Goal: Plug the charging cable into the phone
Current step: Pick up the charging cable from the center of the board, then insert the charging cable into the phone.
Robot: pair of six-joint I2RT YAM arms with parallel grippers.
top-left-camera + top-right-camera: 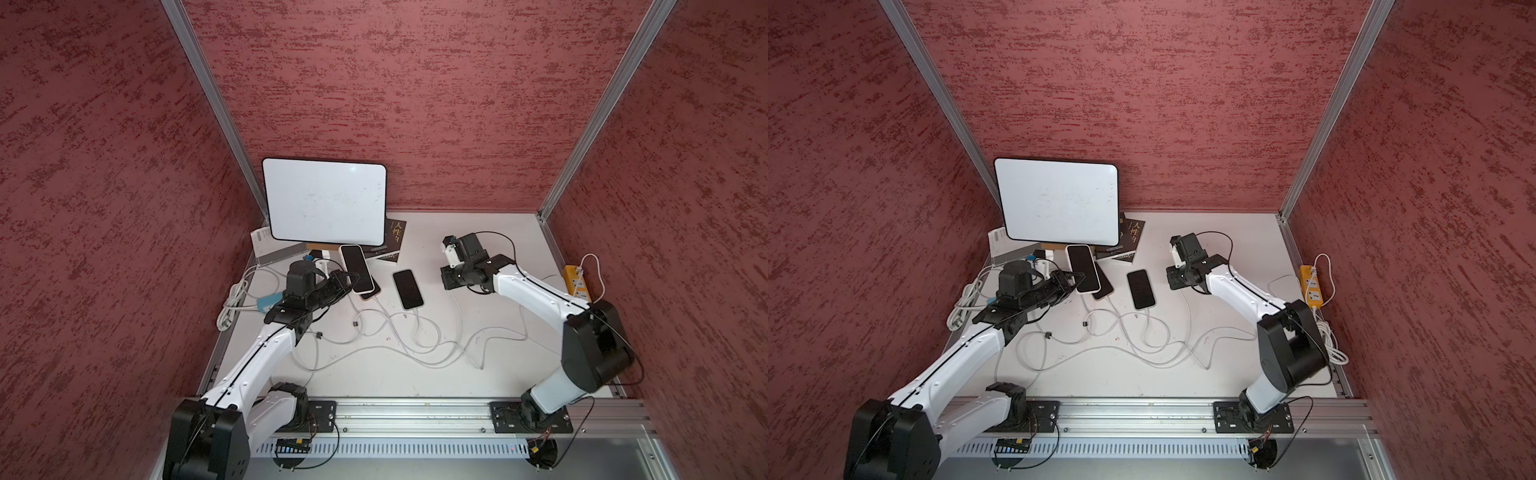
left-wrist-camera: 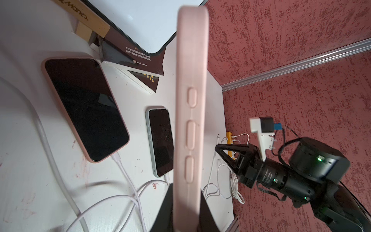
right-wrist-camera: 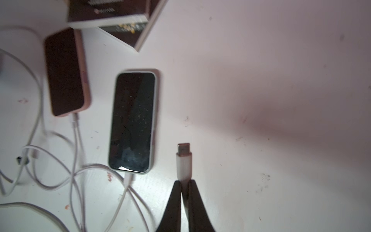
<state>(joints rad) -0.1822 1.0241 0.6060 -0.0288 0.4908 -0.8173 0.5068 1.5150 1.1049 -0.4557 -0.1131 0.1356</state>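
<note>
**Step in hand: presenting plug to port**

The left gripper [image 1: 348, 279] is clamping the phone in the pale pink silicone case [image 2: 190, 80] across its screen and back. It is holding the phone raised above the white tabletop [image 1: 478, 374], partly over another phone. The right gripper [image 3: 185, 183] is pinching the thin white charging cable [image 3: 184, 166] just behind its metal-tipped plug [image 3: 183, 147], with the jaws together on the white sleeve. The plug is projecting free beyond the fingertips. Plug and held phone are well apart.

**Doing it well (judgement)**

- The held phone's port is not showing in any view, so its end should be turned toward the right arm before approach.
- Plug axis and port axis should be lined up first, then brought together straight, without sideways load.
- The grip so close behind the plug is favourable, since little cable is left to bend under push.
- The left arm should be bracing the phone against that push.

**Count**

- Phones: three. One is held. One in a pink case [image 2: 84, 108] and one in a pale green case [image 2: 160, 142] are lying flat, each with a white cable already seated.
- Thin white cables: at least three. The tangle prevents an exact count.
- Grippers: two.
- Dark books [image 1: 395, 235]: two, stacked.
- White rounded board [image 1: 326, 199]: one.
- Yellow power strip [image 1: 577, 282]: one.
</note>
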